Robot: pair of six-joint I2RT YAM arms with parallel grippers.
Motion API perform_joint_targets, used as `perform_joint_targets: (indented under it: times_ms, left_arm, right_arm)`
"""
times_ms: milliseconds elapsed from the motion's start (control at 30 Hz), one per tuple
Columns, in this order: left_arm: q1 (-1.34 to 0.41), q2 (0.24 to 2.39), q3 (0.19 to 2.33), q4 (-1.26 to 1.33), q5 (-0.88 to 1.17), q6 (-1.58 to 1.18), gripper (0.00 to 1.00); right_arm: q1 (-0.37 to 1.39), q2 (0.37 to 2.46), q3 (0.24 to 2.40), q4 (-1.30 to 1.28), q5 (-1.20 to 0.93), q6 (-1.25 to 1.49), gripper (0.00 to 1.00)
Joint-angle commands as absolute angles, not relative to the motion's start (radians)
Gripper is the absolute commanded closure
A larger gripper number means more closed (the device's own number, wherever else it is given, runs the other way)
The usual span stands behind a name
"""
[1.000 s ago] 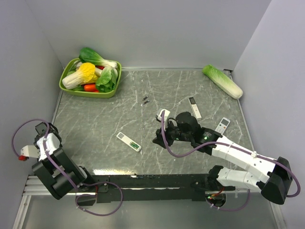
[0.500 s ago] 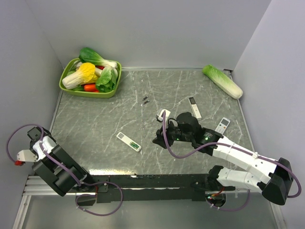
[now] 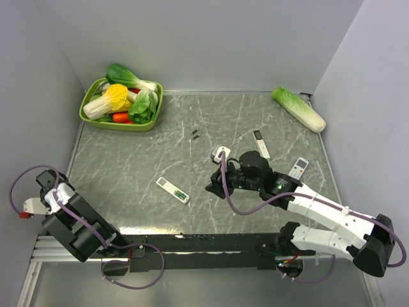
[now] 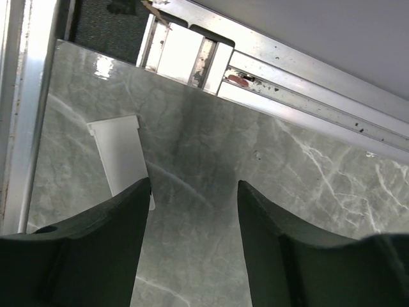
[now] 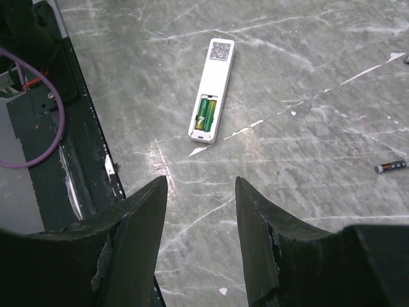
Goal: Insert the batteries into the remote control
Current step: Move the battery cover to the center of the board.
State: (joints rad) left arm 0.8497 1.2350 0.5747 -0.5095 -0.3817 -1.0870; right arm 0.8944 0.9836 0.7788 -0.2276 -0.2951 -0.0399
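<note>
The slim white remote control lies back-up at the table's front centre. In the right wrist view it shows green batteries sitting in its open recess; from above they are a green patch. My right gripper is open and empty, just right of the remote and above the marble; in its own view the remote lies ahead of the fingertips. My left gripper is open and empty at the table's left edge, over bare marble.
A flat white rectangular piece lies by the left gripper's left finger, near the metal rail. Two tiny dark cells, a black-ended white remote, a buttoned remote, a small white object, a vegetable basket and a cabbage are on the table.
My left arm swung down and left toward the table's left edge, then settled. My right arm stayed almost still. The remote has not moved.
</note>
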Motion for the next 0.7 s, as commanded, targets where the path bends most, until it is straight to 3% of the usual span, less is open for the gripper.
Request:
perform_joint_targets:
  times_ms: [0,200,667]
  left_arm:
    - [0.854,1.239,0.545,-0.468,-0.287,-1.068,0.40]
    - [0.809,1.253,0.508,-0.428,-0.178,-1.061,0.50]
    - [0.209,1.483,0.690,-0.454,-0.155,-1.141,0.51]
  right_arm:
    - [0.902,0.953,0.773,-0.190,-0.278,-0.051,0.45]
    - [0.902,0.956,0.775,-0.190,-0.278,-0.051,0.45]
    - [0.900,0.957,0.778,-0.192,-0.259,-0.060,0.45]
